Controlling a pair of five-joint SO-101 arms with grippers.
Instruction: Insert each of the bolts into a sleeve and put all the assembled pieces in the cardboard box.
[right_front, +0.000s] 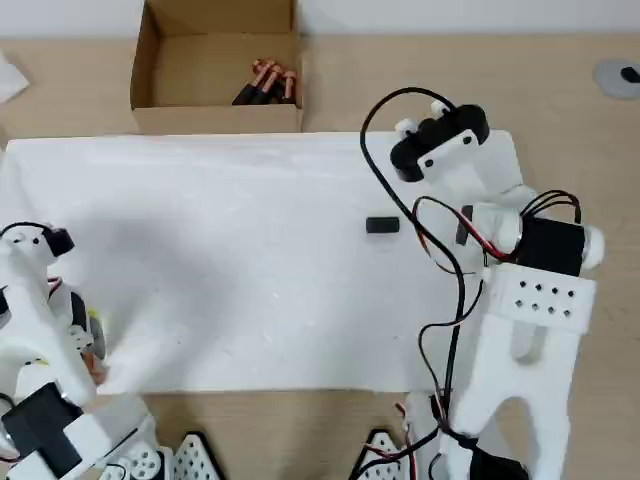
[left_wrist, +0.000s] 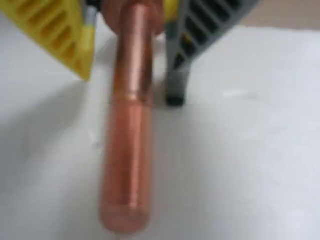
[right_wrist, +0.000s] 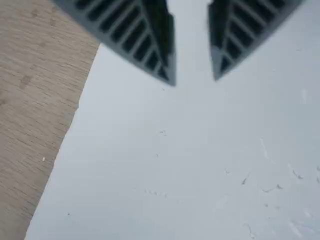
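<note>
A: Whereabouts of copper sleeve (left_wrist: 127, 150)?
B: Clamped in left hand (left_wrist: 127, 80), low over white sheet (right_front: 250, 280).
A: Bolt (right_front: 382, 225)?
B: Lying loose on sheet, near right hand (right_wrist: 192, 75). Fingers apart, gripping nothing.
A: Cardboard box (right_front: 145, 70)?
B: Standing on counter (right_front: 350, 80) beyond sheet, with finished pieces (right_front: 268, 82) inside.

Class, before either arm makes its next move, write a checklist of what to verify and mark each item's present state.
1. Jaws of the left gripper shut on the copper sleeve: ok.
2. Bolt inside that sleeve: cannot tell.
3. No loose parts on the white mat: not ok, a black piece lies there.
4. Jaws of the right gripper open, nothing between them: ok.
5. Room in the cardboard box beside the assembled pieces: ok.
</note>
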